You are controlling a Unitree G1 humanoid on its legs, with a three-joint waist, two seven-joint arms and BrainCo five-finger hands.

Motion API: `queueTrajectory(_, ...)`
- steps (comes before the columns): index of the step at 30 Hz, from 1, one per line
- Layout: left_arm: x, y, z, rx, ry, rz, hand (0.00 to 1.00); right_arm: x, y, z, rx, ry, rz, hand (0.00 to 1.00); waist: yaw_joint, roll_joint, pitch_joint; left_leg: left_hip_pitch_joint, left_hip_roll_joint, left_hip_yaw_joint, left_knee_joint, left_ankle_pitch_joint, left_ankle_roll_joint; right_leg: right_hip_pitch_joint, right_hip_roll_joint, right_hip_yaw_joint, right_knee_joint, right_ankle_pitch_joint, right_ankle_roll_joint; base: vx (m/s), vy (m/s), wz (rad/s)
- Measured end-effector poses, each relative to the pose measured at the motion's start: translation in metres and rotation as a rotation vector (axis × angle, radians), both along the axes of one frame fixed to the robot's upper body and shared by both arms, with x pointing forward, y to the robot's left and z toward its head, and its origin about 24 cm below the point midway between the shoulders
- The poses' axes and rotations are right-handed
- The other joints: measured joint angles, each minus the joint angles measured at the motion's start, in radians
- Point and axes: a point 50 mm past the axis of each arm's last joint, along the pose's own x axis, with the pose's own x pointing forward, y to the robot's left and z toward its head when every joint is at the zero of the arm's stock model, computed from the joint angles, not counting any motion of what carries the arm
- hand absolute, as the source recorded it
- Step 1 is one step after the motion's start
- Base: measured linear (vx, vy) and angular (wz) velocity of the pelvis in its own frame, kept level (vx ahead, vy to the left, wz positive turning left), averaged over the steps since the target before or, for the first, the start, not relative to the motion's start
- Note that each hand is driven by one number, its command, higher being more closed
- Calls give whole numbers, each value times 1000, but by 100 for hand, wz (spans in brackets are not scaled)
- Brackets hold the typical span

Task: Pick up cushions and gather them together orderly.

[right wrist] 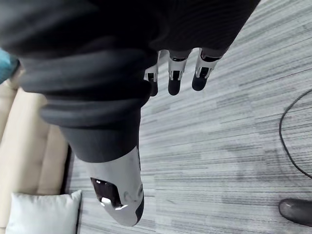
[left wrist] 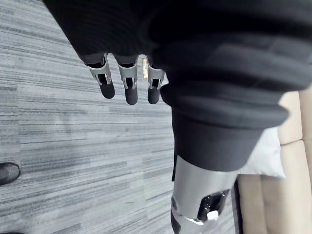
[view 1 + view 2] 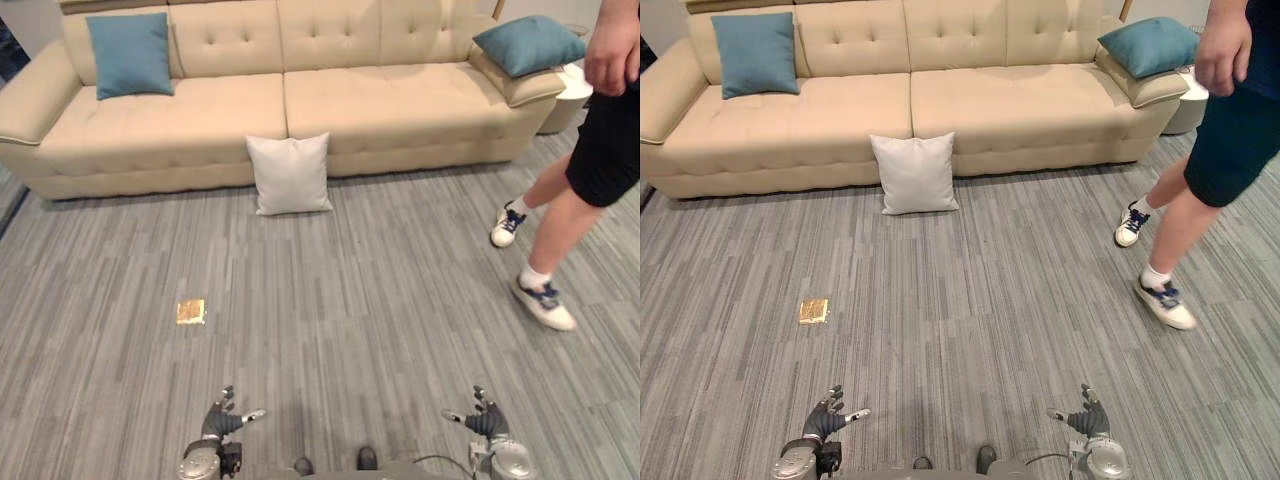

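A white cushion (image 3: 291, 173) leans upright on the floor against the front of the beige sofa (image 3: 200, 110), near its middle. One teal cushion (image 3: 130, 53) rests against the sofa's backrest at the left end. A second teal cushion (image 3: 530, 45) lies on the right armrest. My left hand (image 3: 222, 421) and right hand (image 3: 484, 419) hang low at the near edge of the eye views, far from all cushions. Both are open with straight fingers (image 2: 127, 87) and hold nothing. The white cushion (image 1: 41, 213) also shows past my right thumb.
A person (image 3: 590, 150) in black shorts and white trainers walks on the grey floor at the right, near the sofa's right end. A small gold square (image 3: 190, 311) lies on the floor left of centre. A white side table (image 3: 572, 88) stands beyond the right armrest.
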Motion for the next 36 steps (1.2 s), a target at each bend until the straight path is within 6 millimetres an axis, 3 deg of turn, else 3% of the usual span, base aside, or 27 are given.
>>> queueTrajectory(6, 4, 2, 4, 2, -24, -23, 0, 5, -1, 6, -30, -16, 68, 0, -7, 4, 5, -7, -4, 0, 38, -19, -21, 6, -14, -20, 24, -25, 29, 74, 0, 7)
queueTrajectory(13, 4, 3, 4, 2, -24, -17, 0, 12, -6, 9, -48, -25, 72, 0, -7, 11, 13, -34, 1, 5, 82, -65, -10, -26, -17, -20, 73, -59, 28, 56, -7, 0)
queueTrajectory(18, 4, 5, 5, 0, -28, 2, 0, 26, -5, 12, -46, -41, 72, 0, -3, 16, 35, -116, 14, 34, 215, -158, 11, -95, -20, 5, 151, -108, 42, 52, 25, -18)
queueTrajectory(21, 5, 9, 7, 4, -43, 29, 0, 29, -4, 11, -42, -36, 67, 0, 6, 17, 38, -127, 7, 58, 247, -209, 34, -198, -40, 19, 355, -189, 83, 68, 70, -18)
queueTrajectory(22, 7, 10, 9, 9, -52, 33, 0, 30, -2, 11, -43, -39, 67, 0, 7, 19, 49, -109, 1, 58, 244, -227, 48, -270, -54, 14, 525, -199, 99, 73, 80, -9)
queueTrajectory(24, 11, 15, 12, 27, -61, 40, 0, 33, 4, 10, -34, -47, 76, 0, -3, 15, 78, -51, -11, 33, 219, -281, 92, -393, -87, -24, 797, -214, 94, 181, 65, 4)
queueTrajectory(25, 11, 19, 12, 41, -55, 41, 0, 32, 9, 8, -19, -42, 84, 0, -5, 5, 107, -7, -22, 33, 209, -284, 88, -432, -106, -32, 826, -251, 88, 232, 30, 12)
queueTrajectory(26, 12, 19, 13, 41, -55, 41, 0, 33, 10, 8, -17, -41, 88, 0, -9, 2, 113, 11, -19, 27, 200, -285, 86, -452, -109, -50, 815, -258, 80, 194, 5, 19)
queueTrajectory(27, 18, 18, 14, 39, -65, 35, 0, 33, 10, 8, -18, -43, 88, 0, -13, 15, 127, 39, 1, 16, 175, -286, 84, -496, -104, -91, 751, -257, 70, 283, -48, 41)
queueTrajectory(29, 33, 14, 20, 36, -104, 18, 0, 36, 10, 10, -18, -55, 84, 0, -34, 26, 152, 74, 41, -18, 142, -283, 80, -541, -85, -139, 558, -203, 62, 357, -91, 60)
queueTrajectory(30, 39, 13, 22, 36, -117, 14, 0, 37, 11, 10, -11, -60, 78, 0, -47, 33, 160, 92, 54, -44, 125, -281, 48, -566, -74, -139, 403, -114, 57, 439, -151, 73)
queueTrajectory(31, 43, 12, 24, 39, -129, 15, 0, 35, 11, 10, -12, -57, 76, 0, -58, 13, 159, 115, 60, -65, 124, -290, 6, -566, -73, -113, 284, 10, 50, 472, -175, 73)
queueTrajectory(32, 44, 12, 24, 39, -131, 17, 0, 34, 10, 9, -14, -55, 73, 0, -64, 12, 159, 124, 67, -77, 128, -296, -9, -561, -69, -99, 288, 89, 33, 514, -217, 57)
queueTrajectory(33, 46, 8, 23, 29, -130, 21, 0, 36, 8, 11, -21, -60, 64, 0, -64, 30, 163, 131, 99, -94, 151, -288, -39, -572, -67, -114, 359, 105, -26, 527, -235, 43)
queueTrajectory(34, 50, 6, 23, 24, -137, 18, 0, 43, 10, 15, -19, -89, 67, 0, -64, 27, 161, 119, 106, -109, 197, -240, -117, -582, -78, -122, 427, 48, -42, 534, -245, 33)
queueTrajectory(35, 50, 5, 24, 21, -140, 15, 0, 45, 10, 18, -21, -104, 70, 0, -65, 28, 161, 100, 109, -107, 238, -208, -133, -575, -78, -127, 446, 21, -47, 556, -269, 27)
queueTrajectory(36, 49, 3, 22, 18, -135, 14, 0, 49, 11, 22, -24, -131, 77, 0, -64, 27, 161, 54, 116, -106, 384, -130, -133, -528, -78, -137, 455, -29, -49, 453, -228, 19)
